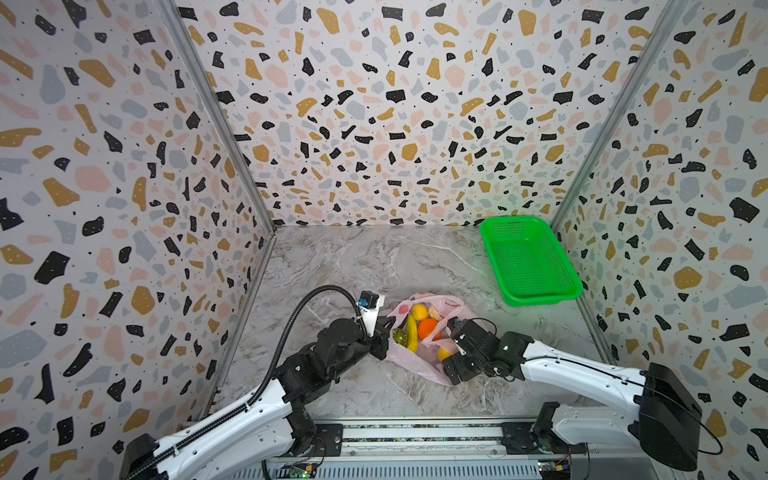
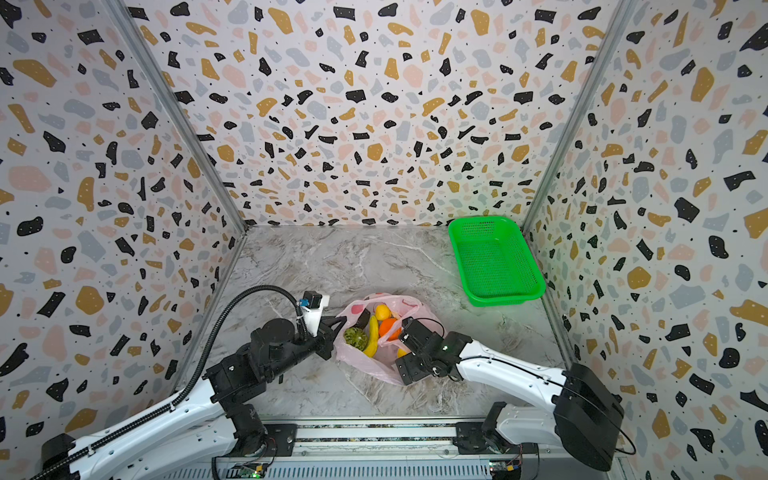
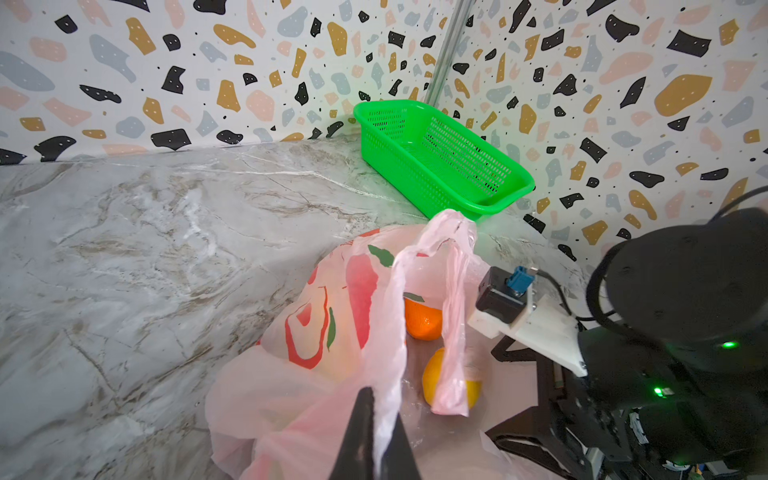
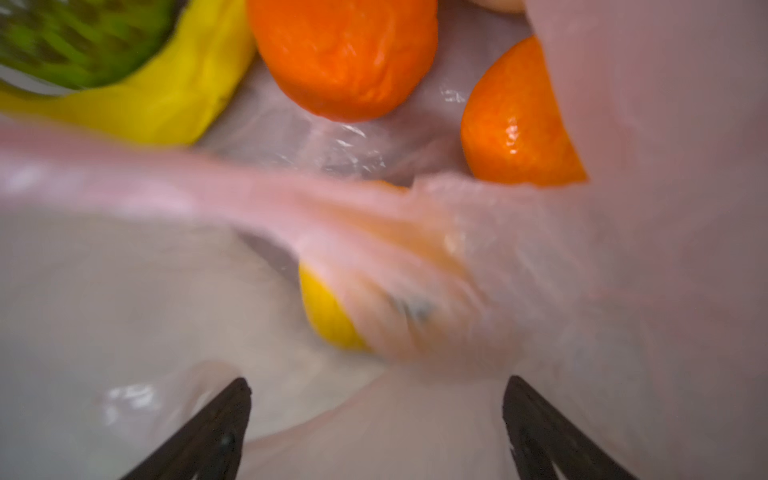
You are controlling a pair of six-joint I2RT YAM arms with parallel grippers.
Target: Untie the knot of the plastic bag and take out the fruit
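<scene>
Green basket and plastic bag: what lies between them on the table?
Only bare marble tabletop; the green basket and plastic bag stand apart, in both top views.
</scene>
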